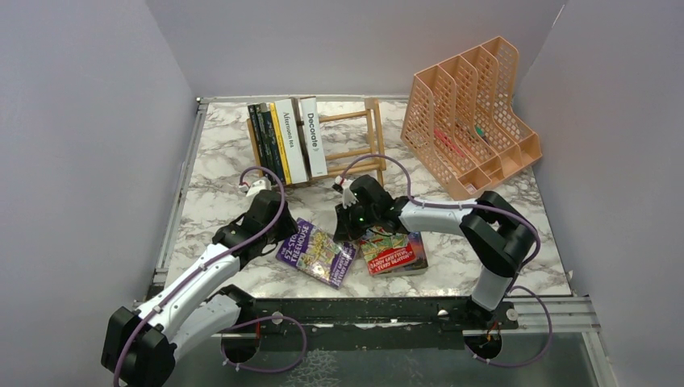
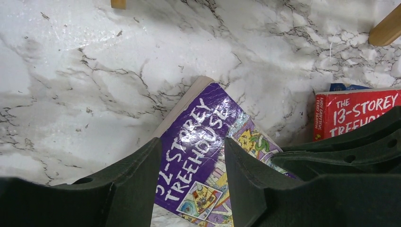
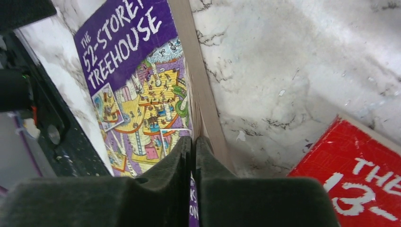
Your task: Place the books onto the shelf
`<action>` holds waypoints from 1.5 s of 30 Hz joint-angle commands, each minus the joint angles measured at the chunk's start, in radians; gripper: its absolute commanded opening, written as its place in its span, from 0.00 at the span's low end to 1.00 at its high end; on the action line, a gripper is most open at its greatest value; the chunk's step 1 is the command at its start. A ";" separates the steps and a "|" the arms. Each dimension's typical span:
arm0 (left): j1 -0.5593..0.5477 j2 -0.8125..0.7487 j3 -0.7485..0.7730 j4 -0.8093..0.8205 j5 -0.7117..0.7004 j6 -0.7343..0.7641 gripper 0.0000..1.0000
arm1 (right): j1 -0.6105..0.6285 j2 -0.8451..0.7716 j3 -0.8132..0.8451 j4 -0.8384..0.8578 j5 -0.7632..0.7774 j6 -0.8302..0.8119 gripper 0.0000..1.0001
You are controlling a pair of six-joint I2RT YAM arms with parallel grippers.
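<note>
Presently picking up the purple book, flat on table beside red book: clenched on its edge with right gripper, hovering part-open and empty over cover with left gripper. Next, likely: lift, upend, slot into shelf.

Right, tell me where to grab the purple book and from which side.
Pinch the purple book by its long page edge, coming from the side facing the red book. It lies flat, so only an edge gives purchase, and bare table beside that edge leaves the right gripper room.
</note>
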 commanded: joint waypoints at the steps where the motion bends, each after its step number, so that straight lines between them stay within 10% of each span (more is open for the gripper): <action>1: -0.001 0.014 0.011 0.019 -0.027 -0.008 0.53 | 0.009 0.007 -0.041 0.089 -0.016 0.047 0.02; 13: -0.001 -0.010 -0.005 -0.066 0.000 -0.107 0.77 | 0.009 -0.177 -0.171 0.205 0.045 0.420 0.01; 26: -0.001 -0.010 -0.119 0.047 0.133 -0.173 0.81 | 0.008 -0.246 -0.270 0.183 0.197 0.646 0.01; 34: -0.001 0.015 -0.203 0.186 0.217 -0.182 0.74 | 0.009 -0.123 -0.158 0.126 0.122 0.487 0.52; 45: 0.000 0.067 -0.220 0.248 0.263 -0.167 0.57 | 0.009 -0.019 -0.112 0.284 -0.193 0.437 0.52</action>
